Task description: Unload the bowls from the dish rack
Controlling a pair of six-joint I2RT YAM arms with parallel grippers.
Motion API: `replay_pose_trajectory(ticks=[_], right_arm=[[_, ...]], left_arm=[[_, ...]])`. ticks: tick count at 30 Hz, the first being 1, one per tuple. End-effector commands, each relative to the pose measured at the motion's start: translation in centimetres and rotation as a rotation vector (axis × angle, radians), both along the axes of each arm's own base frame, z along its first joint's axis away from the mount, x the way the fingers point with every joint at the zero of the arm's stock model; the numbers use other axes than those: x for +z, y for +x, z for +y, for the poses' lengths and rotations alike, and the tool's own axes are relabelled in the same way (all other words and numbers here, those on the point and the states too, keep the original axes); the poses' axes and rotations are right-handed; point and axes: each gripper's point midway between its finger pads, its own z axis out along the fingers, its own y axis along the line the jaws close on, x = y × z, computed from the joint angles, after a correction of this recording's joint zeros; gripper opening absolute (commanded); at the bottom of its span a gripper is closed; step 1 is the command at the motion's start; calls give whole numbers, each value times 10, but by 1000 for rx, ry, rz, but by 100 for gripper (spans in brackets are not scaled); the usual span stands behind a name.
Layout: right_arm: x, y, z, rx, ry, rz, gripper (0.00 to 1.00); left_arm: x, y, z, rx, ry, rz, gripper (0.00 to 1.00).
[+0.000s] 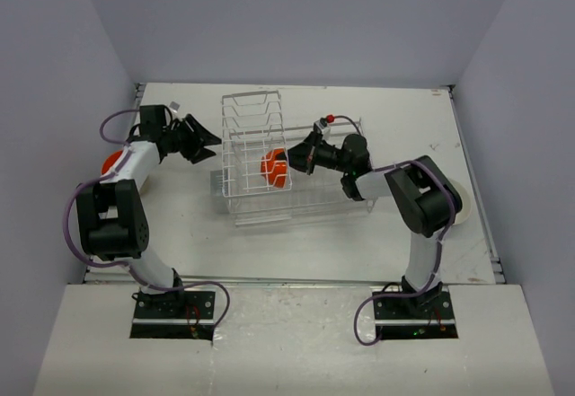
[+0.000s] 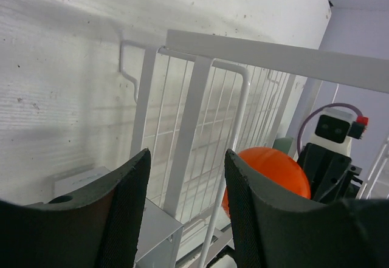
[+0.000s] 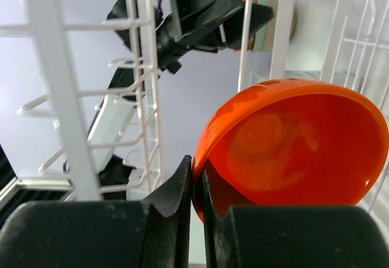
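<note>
Inside the dish rack [image 1: 256,158] at mid-table, an orange bowl [image 3: 292,146] stands on edge, its rim pinched between the closed fingers of the right gripper [image 3: 197,177]. Just left of the rack, the left gripper [image 2: 186,158] hangs well open, holding nothing. A second orange bowl [image 1: 111,161] is mostly hidden behind the left arm [image 1: 112,212]. A pale round edge [image 1: 464,203] behind the right arm [image 1: 422,198] is too cut off to identify.

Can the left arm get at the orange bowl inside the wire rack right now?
Probably not directly. The left hand hangs open outside the white wire dish rack, which walls it off from the glossy orange bowl, and the right hand is shut on that bowl's rim.
</note>
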Motion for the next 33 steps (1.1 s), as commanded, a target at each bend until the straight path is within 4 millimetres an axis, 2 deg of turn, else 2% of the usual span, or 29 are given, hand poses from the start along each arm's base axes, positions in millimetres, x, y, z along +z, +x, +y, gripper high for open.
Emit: replay_pose_trajectory(ticks=[1,6,9,10,13,14,15,16,17,18,19,20,21,22,24,25,26,27,28,29,31,32,33], right_arm=[[32,-18,-14,67,12,-134,0],[48,-22,-31,81,14,-186,0],[56,-14,-52,40,-7,-186,0],[60,-6,-63,13,-20,-195,0],[73,6,-84,-1,-100,-265,0],[63,9,-90,-1,-152,-181,0],[87,17,-101,-31,-175,-231,0],[93,22,-108,-49,-218,-242,0],[71,19,-117,-35,-335,-171,0],[76,22,-124,-40,-385,-177,0],[101,35,-134,-69,-424,-290,0],[112,38,-145,-88,-458,-317,0],[106,33,-146,-75,-466,-265,0],[122,36,-156,-100,-473,-315,0],[130,38,-171,-126,-465,-308,0],[131,42,-180,-168,-503,-310,0],[121,37,-190,-183,-554,-237,0],[125,42,-208,-241,-612,-228,0],[114,53,-237,-352,-774,-227,0],[96,41,-255,-375,-895,-128,0],[87,38,-296,-473,-1131,-109,0],[73,29,-330,-547,-1311,-35,0],[66,22,-346,-569,-1396,2,0]], left_arm=[[15,-2,-1,-17,-18,-58,54],[15,-4,0,-17,-9,-56,54],[15,-4,0,-16,-9,-54,54],[14,-5,0,-15,-8,-51,54],[17,-5,0,-15,-4,-58,54],[16,-6,1,-18,2,-58,54],[17,-6,1,-21,6,-64,54],[19,-5,2,-23,14,-72,54],[20,-4,3,-25,27,-81,54],[21,-3,3,-27,32,-88,54],[23,-2,4,-29,37,-96,54],[26,0,6,-30,54,-108,54],[27,2,7,-31,63,-115,54],[27,3,8,-32,70,-116,54],[30,6,9,-34,79,-119,54],[30,7,8,-37,78,-114,54],[30,7,9,-40,81,-109,54],[33,9,10,-41,85,-117,54],[33,9,10,-43,93,-116,54],[33,9,11,-42,101,-117,54],[34,11,14,-38,123,-122,54],[31,9,15,-38,127,-112,54],[30,9,15,-39,130,-109,54]])
